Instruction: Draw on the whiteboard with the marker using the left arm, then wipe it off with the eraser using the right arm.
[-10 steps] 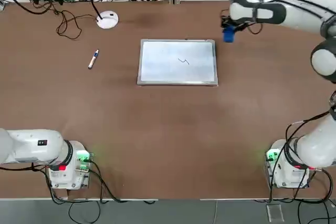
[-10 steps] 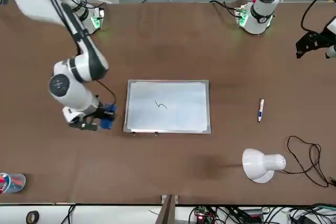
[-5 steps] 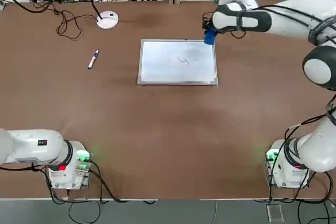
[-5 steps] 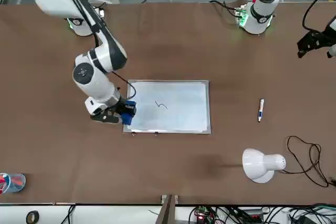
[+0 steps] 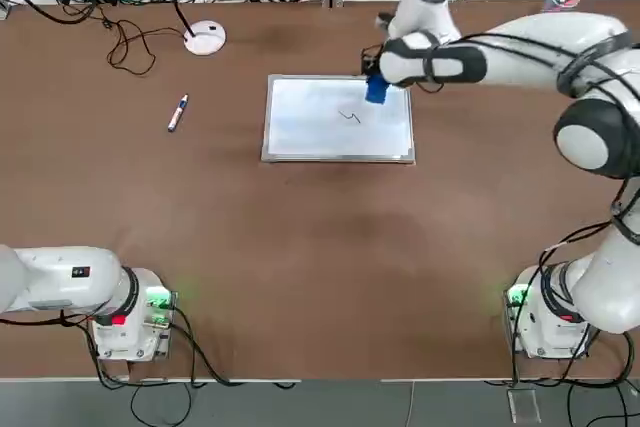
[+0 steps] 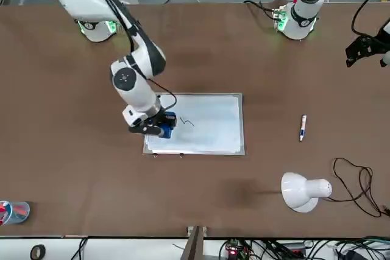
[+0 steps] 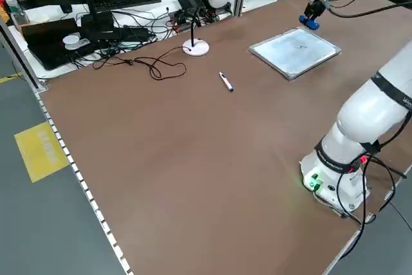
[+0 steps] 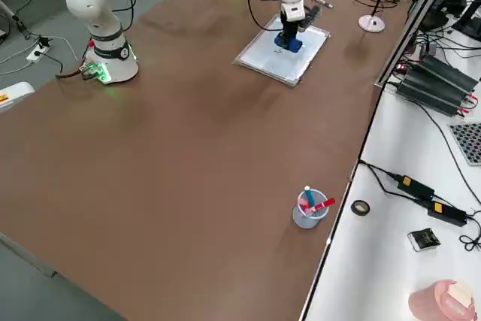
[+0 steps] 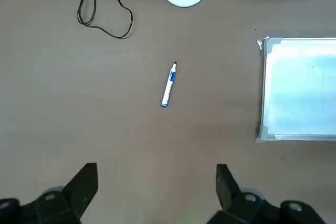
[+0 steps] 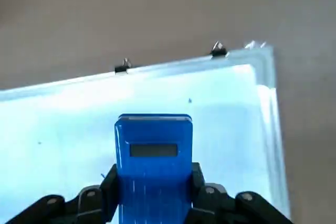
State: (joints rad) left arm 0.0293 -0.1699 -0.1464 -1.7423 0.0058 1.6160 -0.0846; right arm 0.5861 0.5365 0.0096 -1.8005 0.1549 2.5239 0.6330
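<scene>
- right pincer [image 5: 377, 90] is clamping the eraser [image 5: 376, 92], hovering over the whiteboard [image 5: 338, 118] corner
- scribble [image 5: 349, 117] is sitting just beside it
- left pincer [image 9: 156, 192] is gaping wide, marker [image 9: 168, 85] lying ahead of it on the table [image 5: 300, 247]

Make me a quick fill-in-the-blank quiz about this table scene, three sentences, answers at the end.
1. The right gripper is shut on the bright blue block eraser, held over the ______-framed flat white whiteboard.
2. The slim white marker with a dark blue cap lies on the brown table, apart from the board, on the robot's ______ side of it.
3. The left gripper, with the marker in its view, has its fingers ______ and empty.

Missing words: silver-grey; left; open
</scene>
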